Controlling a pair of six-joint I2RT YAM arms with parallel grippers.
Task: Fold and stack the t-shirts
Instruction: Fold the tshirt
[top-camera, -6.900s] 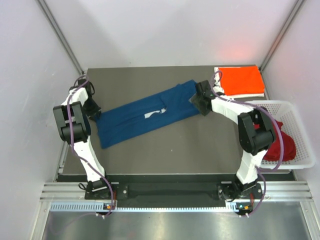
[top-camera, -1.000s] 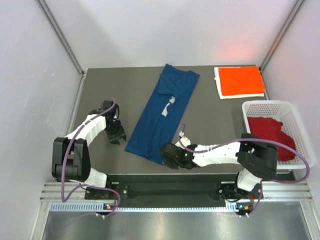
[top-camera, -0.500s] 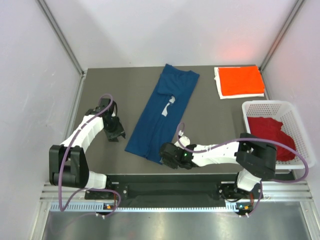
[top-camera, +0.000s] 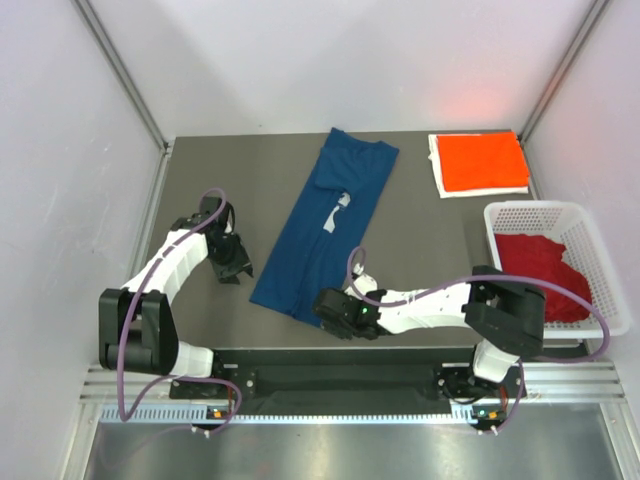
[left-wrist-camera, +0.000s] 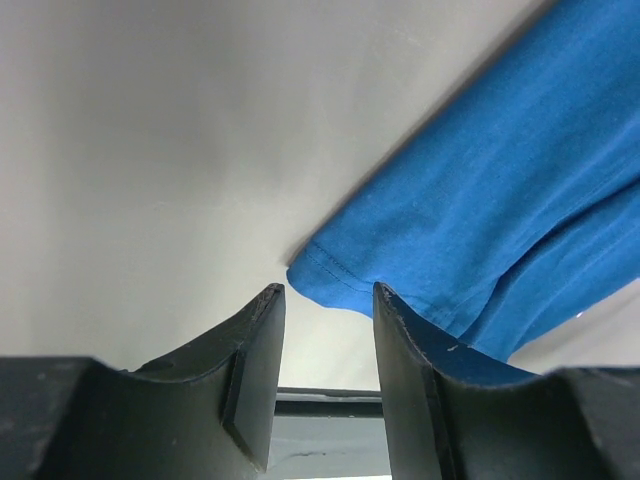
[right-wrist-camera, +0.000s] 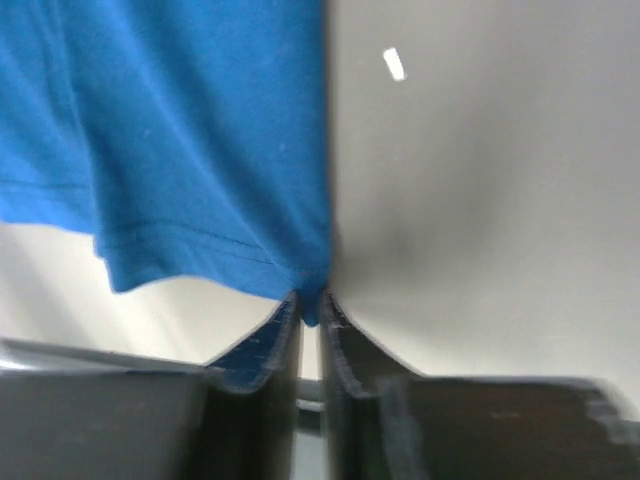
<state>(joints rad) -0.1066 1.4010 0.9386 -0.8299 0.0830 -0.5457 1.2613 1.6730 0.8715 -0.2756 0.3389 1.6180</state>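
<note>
The navy blue t-shirt, folded into a long strip with its white print up, lies slanted from the back middle of the table toward the front. My right gripper is low at its near right corner, shut on the hem corner; blue cloth spreads away from the tips. My left gripper stands open just left of the near left corner, which lies a little beyond the fingertips with nothing between them. A folded orange-red t-shirt lies at the back right. A dark red t-shirt is bunched in the basket.
The white lattice basket stands on the table's right edge. A white sheet edge shows under the orange-red shirt. The dark table edge runs just in front of both grippers. White walls and slanted posts enclose the table.
The navy shirt has swung from lying across the table to pointing front to back. In the last second my right gripper shifted slightly left and closed on the hem corner; the left barely moved.
</note>
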